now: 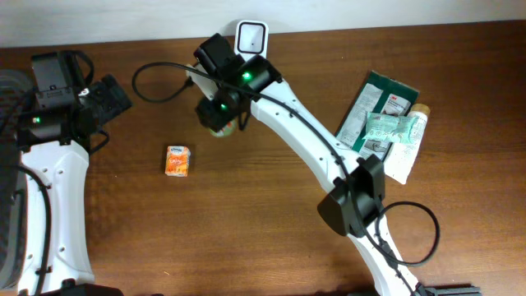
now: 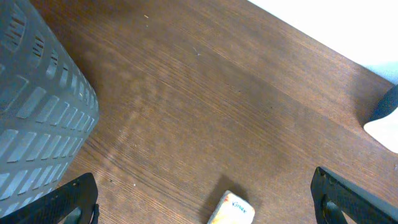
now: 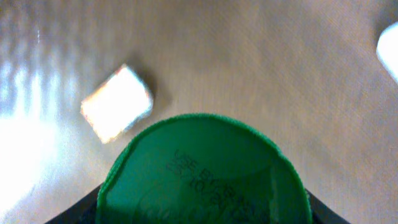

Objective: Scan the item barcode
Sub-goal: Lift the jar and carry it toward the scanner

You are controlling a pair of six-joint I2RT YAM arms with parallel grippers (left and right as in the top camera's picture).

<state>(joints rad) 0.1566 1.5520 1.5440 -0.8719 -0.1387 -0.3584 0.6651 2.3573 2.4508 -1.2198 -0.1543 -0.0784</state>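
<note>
Green lid point(image 3: 199, 168), orange packet point(image 1: 177, 160)

We spot scanner point(image 1: 251, 37) at far edge of table point(image 1: 271, 247), near centre. Just before it, right gripper point(image 1: 219, 113) sits over lidded container point(image 3: 199, 174), a finger against each side of lid. Small packet point(image 1: 177, 160) lies on table left of container and nearer us, apart from it. Pile of packets point(image 1: 382, 123) well off to right, overlapping one another. Slatted basket point(image 2: 37, 93) at table's left edge. Left gripper point(image 2: 202, 199) beside basket, above bare table, small packet between its wide-spread fingers in wrist view.
</note>
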